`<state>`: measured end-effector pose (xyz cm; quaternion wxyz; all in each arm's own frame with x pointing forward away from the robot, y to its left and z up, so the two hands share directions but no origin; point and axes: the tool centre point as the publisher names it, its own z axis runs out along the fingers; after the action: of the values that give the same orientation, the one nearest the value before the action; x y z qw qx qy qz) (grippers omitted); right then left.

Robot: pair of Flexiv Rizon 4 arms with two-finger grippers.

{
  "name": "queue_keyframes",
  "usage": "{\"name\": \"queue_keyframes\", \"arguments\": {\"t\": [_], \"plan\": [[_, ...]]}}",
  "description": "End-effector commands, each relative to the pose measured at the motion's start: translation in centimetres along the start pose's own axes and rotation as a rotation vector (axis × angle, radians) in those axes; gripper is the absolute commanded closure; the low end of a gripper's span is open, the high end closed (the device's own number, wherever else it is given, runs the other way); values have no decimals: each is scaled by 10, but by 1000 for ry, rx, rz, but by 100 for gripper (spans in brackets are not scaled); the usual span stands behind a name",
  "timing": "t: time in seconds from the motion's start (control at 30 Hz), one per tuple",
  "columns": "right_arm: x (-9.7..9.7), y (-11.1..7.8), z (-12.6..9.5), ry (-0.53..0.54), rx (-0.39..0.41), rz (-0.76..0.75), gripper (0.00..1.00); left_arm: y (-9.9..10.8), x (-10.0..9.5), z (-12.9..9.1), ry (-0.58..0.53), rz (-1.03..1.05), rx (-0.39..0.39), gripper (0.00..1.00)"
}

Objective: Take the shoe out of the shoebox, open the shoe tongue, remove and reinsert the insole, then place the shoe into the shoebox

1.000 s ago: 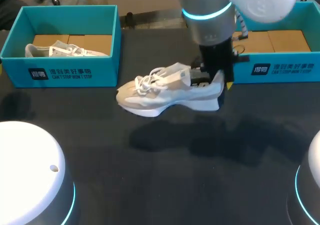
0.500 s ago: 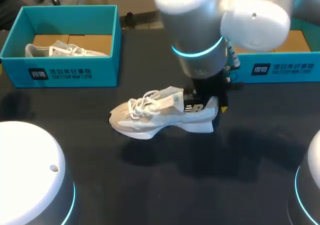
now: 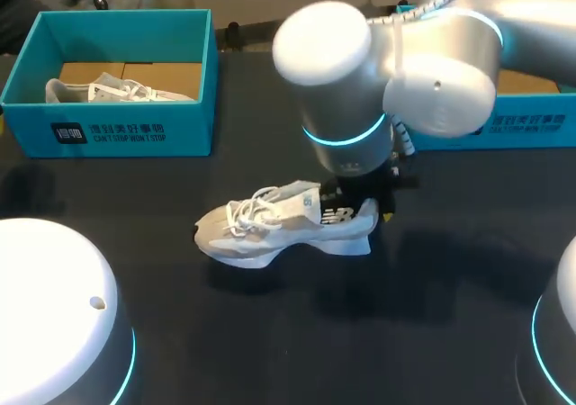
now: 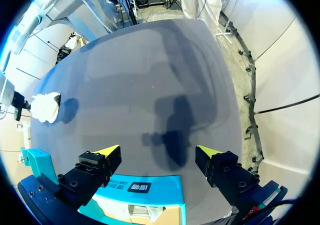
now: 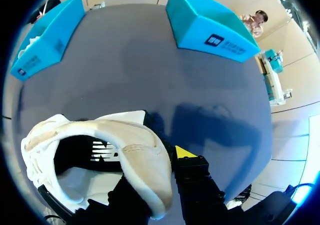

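Note:
A white lace-up shoe (image 3: 279,225) hangs just above the dark table (image 3: 270,333), toe to the left. My right gripper (image 3: 362,202) is shut on its heel. In the right wrist view the heel collar of the shoe (image 5: 125,145) sits between the fingers of that gripper (image 5: 162,172); one yellow tip shows outside and the other finger is hidden inside the shoe. The right teal shoebox (image 3: 526,121) stands behind the arm. My left gripper (image 4: 157,152) is open above the table in front of the left teal shoebox (image 4: 150,190), far from the shoe (image 4: 45,107).
The left teal shoebox (image 3: 108,81) at the back left holds a second white shoe (image 3: 108,90). Both boxes (image 5: 47,37) (image 5: 210,27) lie ahead of the right gripper. White arm bases (image 3: 54,315) fill the front corners.
My right arm has carried the shoe away from the right shoebox, leftward and toward the front of the table. The grip on the heel is unchanged.

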<state>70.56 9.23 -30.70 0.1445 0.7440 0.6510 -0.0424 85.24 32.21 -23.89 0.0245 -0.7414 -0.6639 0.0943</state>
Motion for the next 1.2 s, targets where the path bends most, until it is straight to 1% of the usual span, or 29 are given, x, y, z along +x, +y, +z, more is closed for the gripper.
{"name": "queue_keyframes", "arguments": {"t": [0.03,0.33,0.43,0.67,0.9,1.07,1.2], "plan": [[5,0,23,3,22,-1,100,-1,-1,0,3,0,-4,0],[10,-5,49,8,36,24,100,-1,-1,0,3,0,-4,0],[14,-4,56,-15,53,27,100,-1,-1,0,3,0,-4,0],[20,-6,69,-17,58,37,100,-1,-1,0,3,0,-4,0],[22,-6,78,-19,68,33,100,-1,-1,0,3,0,-4,0],[20,-7,77,-21,68,38,100,-1,-1,0,3,0,-4,0],[20,-7,77,-18,67,37,73,-1,-1,0,3,0,-4,0]]}}
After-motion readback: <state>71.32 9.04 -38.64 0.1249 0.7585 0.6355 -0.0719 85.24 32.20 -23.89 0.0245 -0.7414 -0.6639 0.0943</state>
